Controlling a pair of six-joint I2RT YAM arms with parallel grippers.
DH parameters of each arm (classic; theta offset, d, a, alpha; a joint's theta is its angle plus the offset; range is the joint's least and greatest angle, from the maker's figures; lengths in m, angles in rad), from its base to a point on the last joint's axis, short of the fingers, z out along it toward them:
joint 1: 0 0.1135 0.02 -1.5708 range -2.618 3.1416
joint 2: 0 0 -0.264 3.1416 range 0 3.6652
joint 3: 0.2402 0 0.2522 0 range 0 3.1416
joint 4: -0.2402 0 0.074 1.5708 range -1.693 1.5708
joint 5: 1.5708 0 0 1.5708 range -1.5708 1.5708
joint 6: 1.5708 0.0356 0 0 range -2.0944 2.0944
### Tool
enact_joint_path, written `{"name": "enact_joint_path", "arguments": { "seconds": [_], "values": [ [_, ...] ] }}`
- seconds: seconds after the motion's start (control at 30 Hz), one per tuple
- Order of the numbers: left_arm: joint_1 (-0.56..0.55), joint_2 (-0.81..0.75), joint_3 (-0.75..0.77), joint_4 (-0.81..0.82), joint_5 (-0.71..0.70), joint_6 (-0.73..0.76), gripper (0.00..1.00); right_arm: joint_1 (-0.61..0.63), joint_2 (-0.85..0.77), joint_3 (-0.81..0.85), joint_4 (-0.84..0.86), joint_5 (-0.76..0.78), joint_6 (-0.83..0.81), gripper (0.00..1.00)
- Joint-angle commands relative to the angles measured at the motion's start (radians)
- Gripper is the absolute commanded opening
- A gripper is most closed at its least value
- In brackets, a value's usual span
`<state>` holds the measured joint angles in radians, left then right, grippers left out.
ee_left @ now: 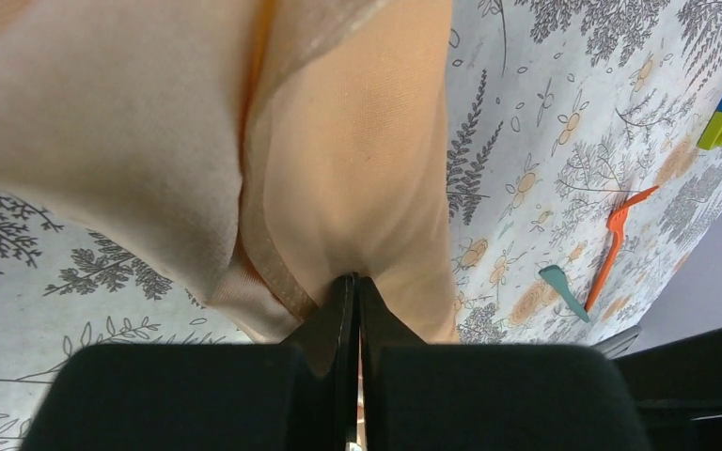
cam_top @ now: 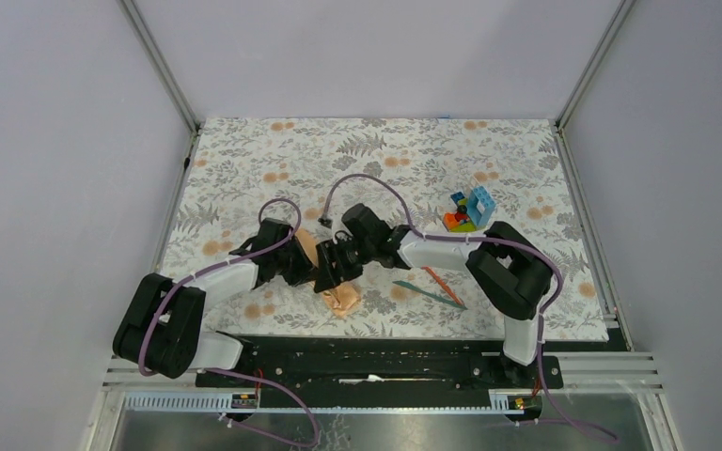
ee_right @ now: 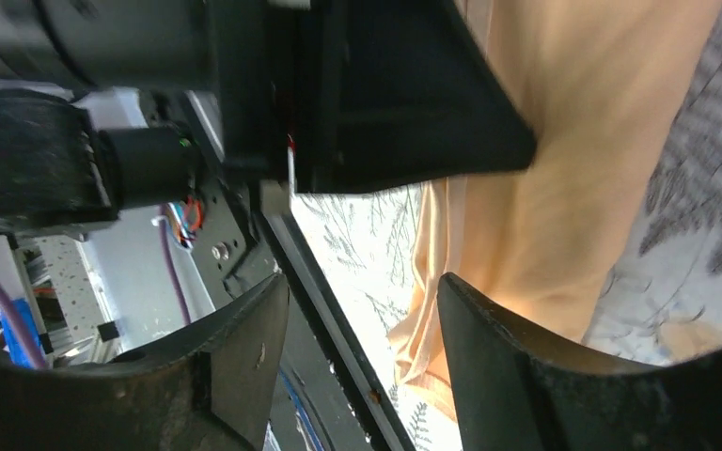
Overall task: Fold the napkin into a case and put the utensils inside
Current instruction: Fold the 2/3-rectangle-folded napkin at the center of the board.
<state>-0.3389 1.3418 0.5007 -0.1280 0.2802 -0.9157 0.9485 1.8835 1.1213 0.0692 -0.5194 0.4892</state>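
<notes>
1. I am looking down on a floral table mat (cam_top: 385, 160) boxed in by plain grey walls (cam_top: 56, 141), with both arms bolted at the near edge.
2. Nearest me, the napkin (ee_left: 348, 169) is bunching up close to the mat's near edge, between the two wrists. It is not forming a tidy packet yet.
3. The left gripper (ee_left: 355, 282) is pinching fully closed on a hemmed edge of the cloth. Satin is slippery, so I am judging that this thin hold could slide out under any tug.
4. The right gripper (ee_right: 362, 310) is standing with its jaws well apart and gripping nothing, with the cloth just beside one finger. With only one hold on it, the folds could fall open.
5. The wrists are crowding each other, so a careless move risks a knock or a snagged fold.
6. Farther right, the orange utensil (ee_left: 609, 254) and the teal utensil (ee_left: 562, 289) are lying on the mat, apart from the napkin. Dragged cloth or the right forearm could sweep them away.
7. Farther back, the toy blocks (cam_top: 468, 211) are sitting well apart from all this.
</notes>
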Motion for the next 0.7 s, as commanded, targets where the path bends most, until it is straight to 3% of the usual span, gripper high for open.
{"name": "enact_joint_path", "arguments": {
  "seconds": [0.0, 0.23, 0.37, 0.5, 0.67],
  "values": [
    [0.009, 0.008, -0.007, 0.039, -0.026, 0.045, 0.0, -0.059, 0.065, 0.071, 0.055, -0.165, 0.02, 0.67],
    [0.017, 0.033, -0.025, 0.066, -0.025, 0.033, 0.0, -0.088, 0.179, -0.079, 0.388, -0.406, 0.22, 0.66],
    [0.02, 0.062, -0.03, 0.088, -0.018, 0.022, 0.0, -0.089, 0.162, -0.226, 0.515, -0.448, 0.285, 0.65],
    [0.022, 0.074, -0.036, 0.1, -0.009, 0.023, 0.0, -0.092, 0.065, -0.3, 0.446, -0.441, 0.232, 0.64],
    [0.021, 0.062, -0.029, 0.093, 0.009, 0.025, 0.0, -0.091, -0.029, -0.196, 0.178, -0.38, 0.074, 0.65]
  ]
}}
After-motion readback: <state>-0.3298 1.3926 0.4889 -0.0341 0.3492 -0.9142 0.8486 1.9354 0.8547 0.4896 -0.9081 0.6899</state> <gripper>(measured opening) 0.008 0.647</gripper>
